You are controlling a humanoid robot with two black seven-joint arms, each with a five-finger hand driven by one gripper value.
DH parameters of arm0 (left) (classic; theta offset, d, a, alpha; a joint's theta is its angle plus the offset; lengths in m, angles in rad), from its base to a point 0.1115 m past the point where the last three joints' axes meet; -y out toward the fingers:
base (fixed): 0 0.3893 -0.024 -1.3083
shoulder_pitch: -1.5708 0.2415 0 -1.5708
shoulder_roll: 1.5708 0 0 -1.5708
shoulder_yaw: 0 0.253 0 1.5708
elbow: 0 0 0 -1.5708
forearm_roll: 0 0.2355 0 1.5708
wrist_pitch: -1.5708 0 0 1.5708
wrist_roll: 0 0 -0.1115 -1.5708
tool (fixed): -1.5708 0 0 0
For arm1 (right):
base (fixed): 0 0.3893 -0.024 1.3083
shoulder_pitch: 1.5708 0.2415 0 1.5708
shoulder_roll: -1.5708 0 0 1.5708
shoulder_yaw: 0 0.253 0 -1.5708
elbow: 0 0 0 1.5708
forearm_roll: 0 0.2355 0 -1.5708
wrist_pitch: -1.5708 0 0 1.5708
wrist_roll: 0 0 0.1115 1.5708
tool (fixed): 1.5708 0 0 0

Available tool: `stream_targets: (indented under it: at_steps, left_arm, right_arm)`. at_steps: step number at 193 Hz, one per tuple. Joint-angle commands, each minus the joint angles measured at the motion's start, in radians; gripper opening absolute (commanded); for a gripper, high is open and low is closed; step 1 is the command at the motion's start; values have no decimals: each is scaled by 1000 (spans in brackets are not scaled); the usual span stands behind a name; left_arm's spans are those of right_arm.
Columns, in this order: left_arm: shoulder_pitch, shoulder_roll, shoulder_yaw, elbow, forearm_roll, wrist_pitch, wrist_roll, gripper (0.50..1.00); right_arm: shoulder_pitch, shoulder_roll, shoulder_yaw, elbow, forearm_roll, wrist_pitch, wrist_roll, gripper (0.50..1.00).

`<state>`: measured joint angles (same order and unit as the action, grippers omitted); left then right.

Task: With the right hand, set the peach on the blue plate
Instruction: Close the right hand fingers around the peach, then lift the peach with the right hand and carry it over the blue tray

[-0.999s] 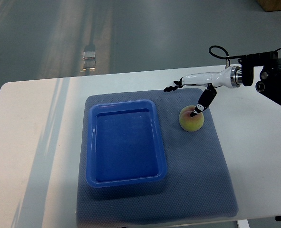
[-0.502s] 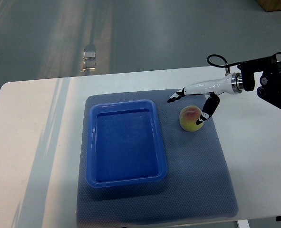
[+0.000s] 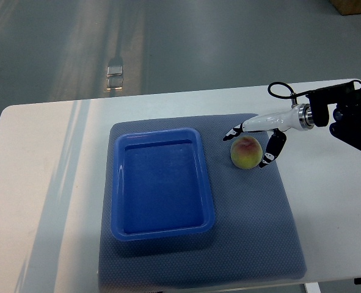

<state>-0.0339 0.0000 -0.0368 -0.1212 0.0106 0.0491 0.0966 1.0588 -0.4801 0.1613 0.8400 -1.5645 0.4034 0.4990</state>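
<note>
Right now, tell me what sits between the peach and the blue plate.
Nothing. In the top view, only a bare strip of the grey-blue mat separates the peach from the blue plate. The right robot hand brackets the peach.

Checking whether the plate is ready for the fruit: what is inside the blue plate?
Nothing shows inside the blue plate; its whole floor is in view. The peach sits outside on the mat, between the right hand fingers.

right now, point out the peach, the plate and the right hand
peach (image 3: 246,152), top view, middle of its top
plate (image 3: 117,183), top view, left rim
right hand (image 3: 248,145), top view, midway between its fingertips, which flank the peach
</note>
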Motion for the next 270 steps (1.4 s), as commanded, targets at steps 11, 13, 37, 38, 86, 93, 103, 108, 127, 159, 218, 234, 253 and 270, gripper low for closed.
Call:
stream_targets:
  at_steps: [11, 13, 37, 38, 86, 93, 103, 108, 127, 159, 218, 234, 253, 270]
  left_arm:
    - [0, 0, 0, 0, 0, 0, 0, 1000]
    - [0, 0, 0, 0, 0, 0, 0, 1000]
    - [0, 0, 0, 0, 0, 0, 0, 1000]
    - [-1, 0, 0, 0, 0, 0, 0, 1000]
    - [-1, 0, 0, 0, 0, 0, 0, 1000]
    - [-1, 0, 0, 0, 0, 0, 0, 1000]
    - [-1, 0, 0, 0, 0, 0, 0, 1000]
    - [0, 0, 0, 0, 0, 0, 0, 1000]
    - [-1, 0, 0, 0, 0, 0, 0, 1000]
    - [-1, 0, 0, 0, 0, 0, 0, 1000]
    - [-1, 0, 0, 0, 0, 0, 0, 1000]
    - [-1, 0, 0, 2, -1, 0, 0, 1000]
    - [-1, 0, 0, 2, -1, 0, 0, 1000]
    - [0, 0, 0, 2, -1, 0, 0, 1000]
  right_arm:
    - [-8, 0, 0, -9, 0, -12, -5, 881]
    - [-8, 0, 0, -9, 0, -12, -5, 881]
    - [-7, 20, -20, -21, -8, -26, -5, 801]
    - [-7, 21, -20, -22, -8, -28, -5, 797]
    - [-2, 29, -17, -29, -9, -35, -5, 697]
    - [4, 29, -12, -29, -8, -38, -5, 688]
    - [13, 29, -11, -29, -6, -44, -5, 682]
    - [23, 34, -8, -30, -3, -44, -4, 680]
    - [53, 48, -2, -35, 9, -44, -4, 680]
    - [86, 78, 3, -44, 11, -44, 0, 678]
    - [113, 279, 3, -110, 127, -100, -5, 678]
    - [115, 348, 3, -151, 135, -120, -5, 684]
    - [116, 400, 3, -190, 135, -123, -4, 697]
    - [116, 468, 0, -226, 135, -123, -5, 717]
